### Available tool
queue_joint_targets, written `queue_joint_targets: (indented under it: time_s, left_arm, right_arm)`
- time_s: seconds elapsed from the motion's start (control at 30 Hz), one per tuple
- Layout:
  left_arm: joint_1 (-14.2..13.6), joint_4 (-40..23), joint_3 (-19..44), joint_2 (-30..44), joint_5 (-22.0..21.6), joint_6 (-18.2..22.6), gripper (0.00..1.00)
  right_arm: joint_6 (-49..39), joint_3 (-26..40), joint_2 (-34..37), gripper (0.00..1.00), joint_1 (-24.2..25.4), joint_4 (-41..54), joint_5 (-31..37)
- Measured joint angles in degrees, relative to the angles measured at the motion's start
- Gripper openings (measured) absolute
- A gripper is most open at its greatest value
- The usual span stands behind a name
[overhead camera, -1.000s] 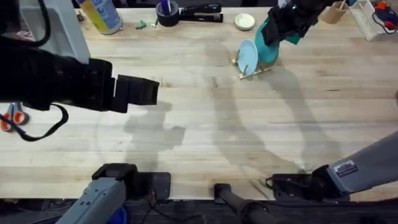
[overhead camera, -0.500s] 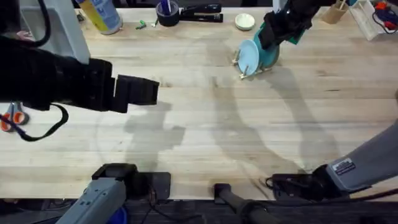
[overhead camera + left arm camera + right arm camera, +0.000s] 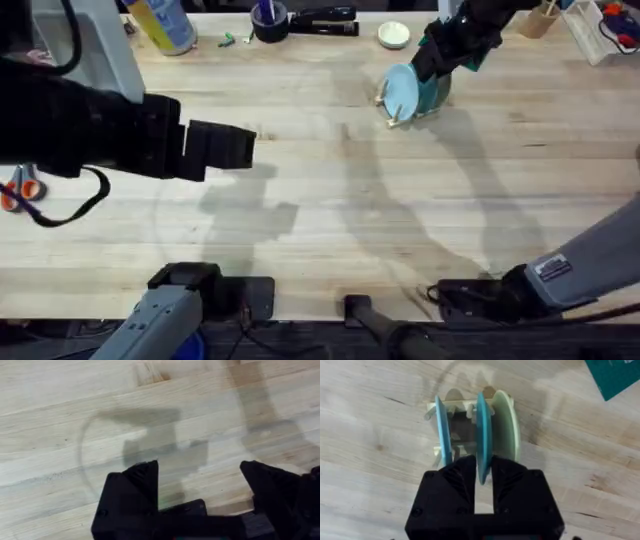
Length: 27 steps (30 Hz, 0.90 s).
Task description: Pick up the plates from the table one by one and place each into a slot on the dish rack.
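Now the turquoise plate (image 3: 483,435) stands on edge in the dish rack (image 3: 436,410), lower than a second ago, when I held it tilted just above the pegs. It sits between a pale blue plate (image 3: 441,425) and a cream plate (image 3: 507,422), all three upright and parallel. My right gripper (image 3: 483,472) is opening at the turquoise plate's rim, its black fingers (image 3: 457,477) close to either face. I judge this plate seated and am letting it go.

From overhead, the rack (image 3: 392,118) stands just right of centre, near the far edge of the tabletop (image 3: 330,200), pale planks with visible grain. My left gripper (image 3: 200,482) hovers over bare wood at the left, fingers apart, holding nothing, unmoved over the last second.

Along the far edge lie a small white dish (image 3: 393,35), a black stapler (image 3: 322,18), a dark cup of pens (image 3: 268,20) and a blue and yellow canister (image 3: 165,25). Orange-handled scissors (image 3: 18,188) rest at the left edge. I see no further plates lying flat.
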<state>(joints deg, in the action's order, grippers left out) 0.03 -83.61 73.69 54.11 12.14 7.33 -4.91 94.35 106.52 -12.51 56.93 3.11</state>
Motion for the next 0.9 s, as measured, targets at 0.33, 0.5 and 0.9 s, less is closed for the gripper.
queue_joint_targets:
  time_s: [0.33,0.5,0.9]
  left_arm:
    - [0.0,0.0,0.0,0.0,0.0,0.0,0.996]
    - [0.0,0.0,0.0,0.0,0.0,0.0,0.995]
    - [0.0,0.0,0.0,0.0,0.0,0.0,0.995]
  right_arm:
    - [0.0,0.0,0.0,0.341,0.0,0.1,-0.2]
    - [-0.1,0.0,0.0,0.537,0.0,0.2,-0.3]
    - [0.0,5.8,0.0,0.556,0.0,2.4,-0.4]
